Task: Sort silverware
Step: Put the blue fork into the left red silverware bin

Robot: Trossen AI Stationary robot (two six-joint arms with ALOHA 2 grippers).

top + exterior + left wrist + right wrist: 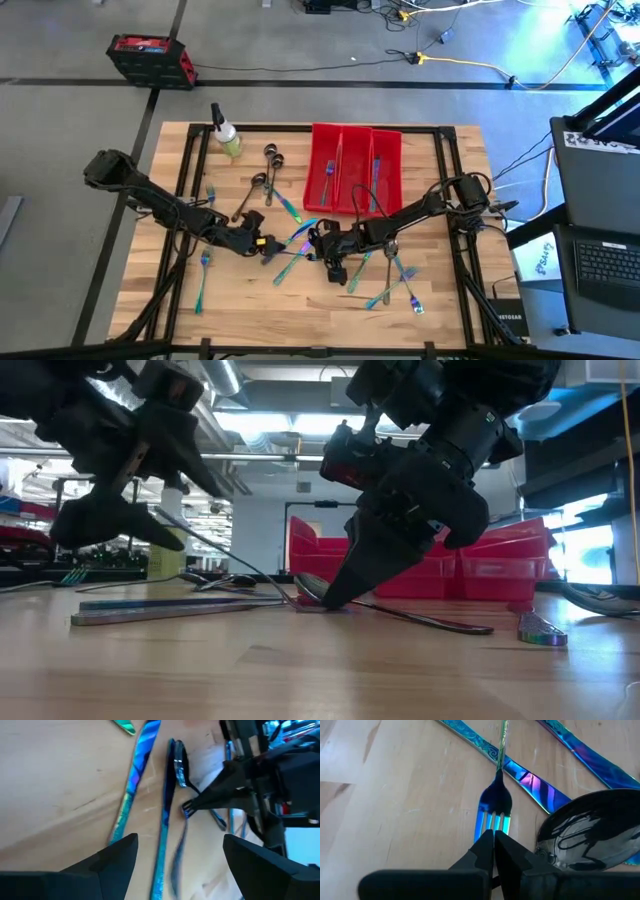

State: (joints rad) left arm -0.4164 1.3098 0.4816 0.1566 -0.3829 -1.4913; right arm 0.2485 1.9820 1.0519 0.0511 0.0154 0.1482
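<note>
Handover step: right gripper (493, 837) pressed together, tips on fork (493, 815) tines, fork pinched; left gripper (180, 852) spread nearby; next needs closing on fork's handle.

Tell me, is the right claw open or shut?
Shut. The right claw has its two fingers pressed together, tips gripping a blue fork's prongs.

Silverware (300, 240) is lying scattered across the middle of the counter (250, 300), with the bins (355, 165) sitting side by side at the far edge and a spray bottle (226, 136) standing to their left. A fork (328, 180) is resting inside the bins. The left gripper (268, 246) and right gripper (322, 243) are meeting near the centre, the right fingers (492, 845) holding a fork by its tines (492, 822) beside a spoon bowl (592, 832). Another fork (203, 275) is lying alone toward the front left.
</note>
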